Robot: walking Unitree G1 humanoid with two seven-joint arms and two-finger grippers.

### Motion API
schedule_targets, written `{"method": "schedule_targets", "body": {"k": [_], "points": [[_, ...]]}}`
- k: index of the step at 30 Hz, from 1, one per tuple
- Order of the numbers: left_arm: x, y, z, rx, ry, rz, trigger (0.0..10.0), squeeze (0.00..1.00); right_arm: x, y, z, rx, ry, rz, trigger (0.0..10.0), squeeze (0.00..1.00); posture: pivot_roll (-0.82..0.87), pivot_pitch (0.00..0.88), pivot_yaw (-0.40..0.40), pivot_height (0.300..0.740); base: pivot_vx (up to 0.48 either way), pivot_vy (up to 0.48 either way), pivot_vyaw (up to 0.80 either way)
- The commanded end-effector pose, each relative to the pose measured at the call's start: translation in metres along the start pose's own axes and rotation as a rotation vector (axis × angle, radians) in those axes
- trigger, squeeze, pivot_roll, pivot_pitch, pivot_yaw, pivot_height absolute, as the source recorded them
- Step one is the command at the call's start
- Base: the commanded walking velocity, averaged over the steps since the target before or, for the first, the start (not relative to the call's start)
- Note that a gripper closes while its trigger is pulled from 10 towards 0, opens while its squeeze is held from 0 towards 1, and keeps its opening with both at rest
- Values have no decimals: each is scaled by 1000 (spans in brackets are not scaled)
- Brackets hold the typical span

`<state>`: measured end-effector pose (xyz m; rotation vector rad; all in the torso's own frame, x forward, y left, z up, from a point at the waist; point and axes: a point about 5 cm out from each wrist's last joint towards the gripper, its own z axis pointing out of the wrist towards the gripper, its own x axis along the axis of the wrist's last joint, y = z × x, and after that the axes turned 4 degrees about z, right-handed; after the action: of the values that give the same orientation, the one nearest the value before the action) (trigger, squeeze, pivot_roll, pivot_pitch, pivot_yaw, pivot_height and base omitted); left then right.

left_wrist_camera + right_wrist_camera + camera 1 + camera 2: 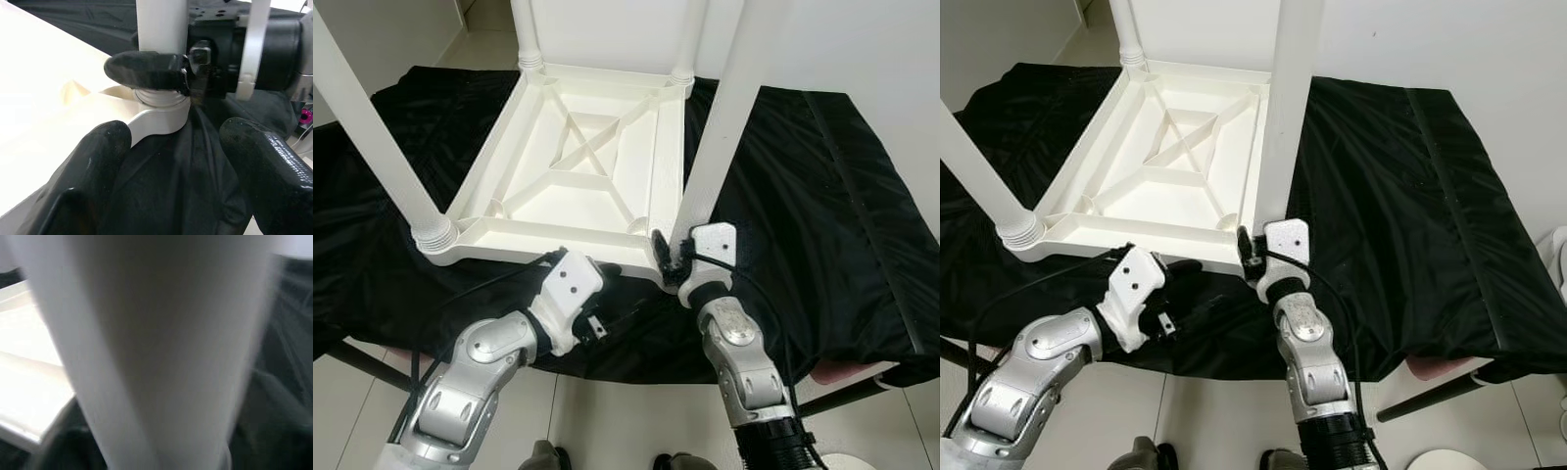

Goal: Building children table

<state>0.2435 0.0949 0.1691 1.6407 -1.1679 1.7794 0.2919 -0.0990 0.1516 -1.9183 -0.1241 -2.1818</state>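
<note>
A white plastic children's table [509, 231] lies upside down on a black cloth, its ribbed underside facing up. Four white legs stand up from its corners. My right gripper [668, 257] is shut on the base of the near right leg [720, 127], just above its threaded collar [161, 100]. That leg [156, 352] sits very close in the right wrist view. My left gripper [612, 294] hovers open over the cloth at the table's front edge, a little left of that corner. Its fingers [105, 147] hold nothing and point toward the right gripper's finger [146, 71].
The black cloth [803, 196] covers a low platform and drapes over its edges. The near left leg [372, 127] and two far legs [527, 29] rise toward the camera. Pale floor tiles [607, 421] lie in front, a white wall behind.
</note>
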Motion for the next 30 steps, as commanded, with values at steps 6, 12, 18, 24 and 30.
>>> {"method": "schedule_targets", "body": {"k": [6,12,18,24,30], "points": [[-1,-5,1,103,-8,7,10000,0,-2,11,-7,92,-10,48,10000,1000,-107,110,-2,740,0,0,0],[-1,-4,1,111,-7,5,10000,0,-3,17,-7,234,-37,-4,10000,0,-106,108,-4,740,0,0,0],[-1,-3,1,112,-5,8,10000,0,2,34,4,547,-84,-146,10000,0,-103,103,0,740,0,0,0],[0,-3,1,111,-5,11,10000,0,3,41,13,611,-121,-182,10000,0,-99,102,-2,740,0,0,0],[1,-3,0,114,-6,14,10000,0,4,47,20,653,-144,-241,4353,0,-87,108,1,740,0,0,0]]}}
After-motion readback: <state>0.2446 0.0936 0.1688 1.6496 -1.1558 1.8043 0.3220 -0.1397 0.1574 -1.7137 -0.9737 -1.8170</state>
